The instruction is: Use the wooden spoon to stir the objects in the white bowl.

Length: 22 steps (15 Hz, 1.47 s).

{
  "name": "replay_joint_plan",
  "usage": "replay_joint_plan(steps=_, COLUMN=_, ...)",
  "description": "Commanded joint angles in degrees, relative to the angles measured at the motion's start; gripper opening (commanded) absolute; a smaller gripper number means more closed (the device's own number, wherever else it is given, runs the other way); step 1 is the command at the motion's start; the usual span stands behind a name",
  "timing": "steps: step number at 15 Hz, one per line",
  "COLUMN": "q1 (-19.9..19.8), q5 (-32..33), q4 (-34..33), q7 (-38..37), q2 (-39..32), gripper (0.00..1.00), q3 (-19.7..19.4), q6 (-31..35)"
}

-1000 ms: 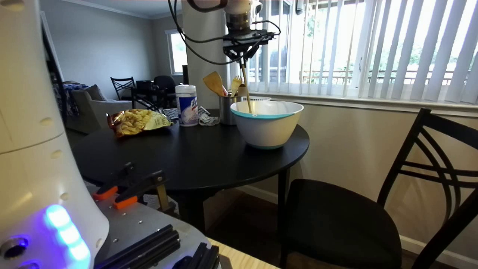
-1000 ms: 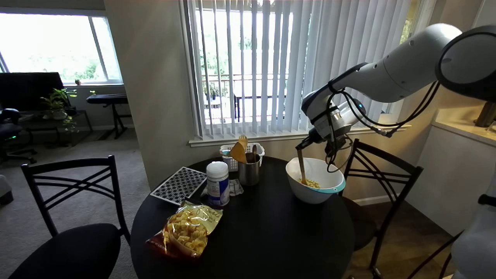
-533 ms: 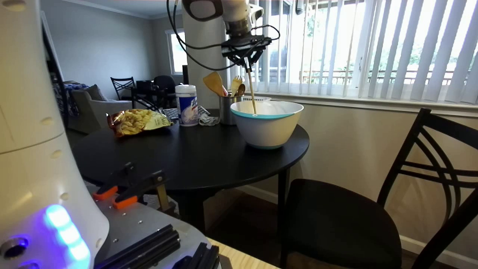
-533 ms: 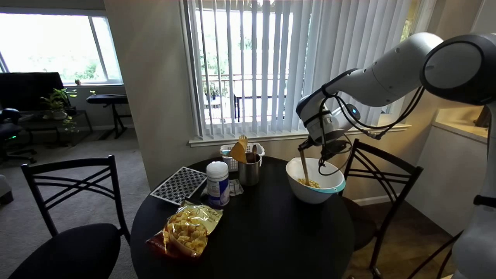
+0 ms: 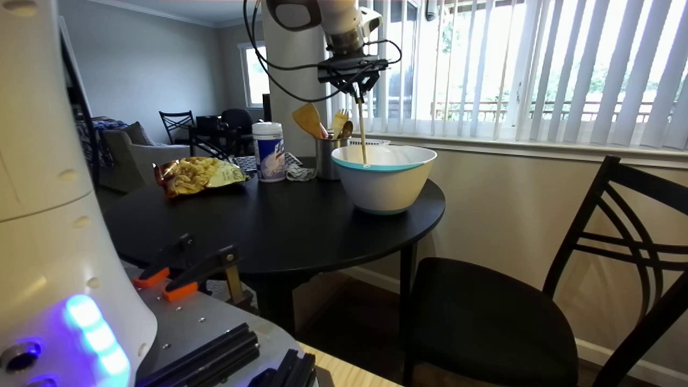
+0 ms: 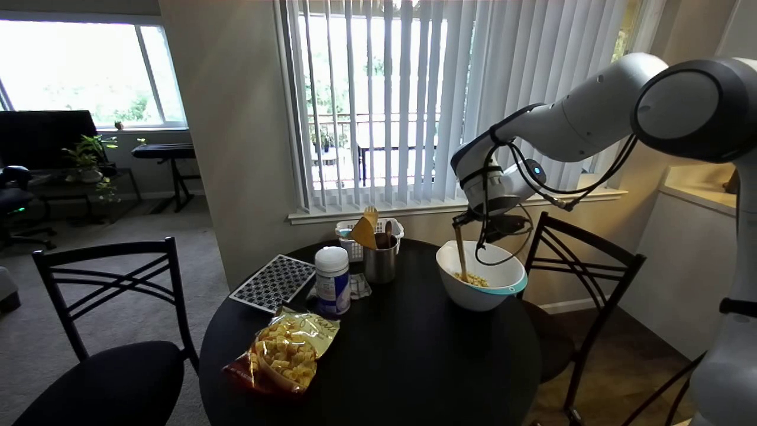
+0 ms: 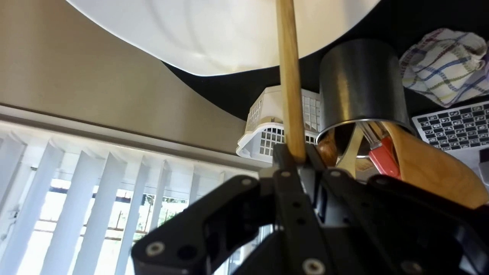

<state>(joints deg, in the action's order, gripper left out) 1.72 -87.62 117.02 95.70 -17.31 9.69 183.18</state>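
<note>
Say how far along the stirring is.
Done: the gripper holds the wooden spoon, its lower end among yellow pieces in the white bowl.
In hand: apparently stirring; the spoon shifted slightly this past second.
Left: perhaps more stirring, as the spoon remains inside.

Wooden spoon (image 7: pixel 290 86) between the jaws

Since 1 s ago, in an exterior view: gripper (image 5: pixel 359 98) lower, shifted right; wooden spoon (image 5: pixel 362 129) shifted right, nearer upright. In an exterior view: robot arm (image 6: pixel 585 124) lower, further left.
</note>
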Motion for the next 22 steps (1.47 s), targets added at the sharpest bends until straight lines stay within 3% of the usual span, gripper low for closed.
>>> replay_joint_plan(steps=1, q1=-0.2, q5=-5.6, q4=-2.6, q7=2.7, q2=0.1, gripper=0.05, q3=0.5, q6=2.0)
replay_joint_plan(steps=6, q1=0.7, q5=-10.3, q4=-6.2, q7=3.7, q2=-1.2, gripper=0.04, q3=-0.7, q6=6.3)
replay_joint_plan(steps=10, q1=1.9, q5=-8.9, q4=-8.8, q7=1.6, q2=-3.7, gripper=0.04, q3=-1.9, q6=12.0)
replay_joint_plan(steps=11, q1=4.0, q5=1.6, q4=-6.2, q7=-10.1, q2=-3.7, gripper=0.04, q3=-4.1, q6=12.5)
replay_joint_plan(steps=13, q1=5.0, q5=8.2, q4=-5.4, q7=-16.8, q2=-5.3, gripper=0.04, q3=-5.4, q6=14.1)
replay_joint_plan(steps=14, q1=3.5, q5=3.5, q4=-7.3, q7=-11.4, q2=-6.6, gripper=0.04, q3=-3.4, q6=15.6)
replay_joint_plan(steps=17, q1=3.9, q5=6.4, q4=-5.7, q7=-13.1, q2=-8.0, gripper=0.05, q3=-3.5, q6=16.8)
replay_joint_plan(steps=18, q1=6.3, q5=6.6, q4=-5.3, q7=-13.4, q2=-7.9, gripper=0.04, q3=-7.0, q6=15.0)
replay_joint_plan(steps=22, q1=4.3, q5=6.9, q4=-4.4, q7=-12.8, q2=-7.8, gripper=0.05, q3=-4.3, q6=13.9)
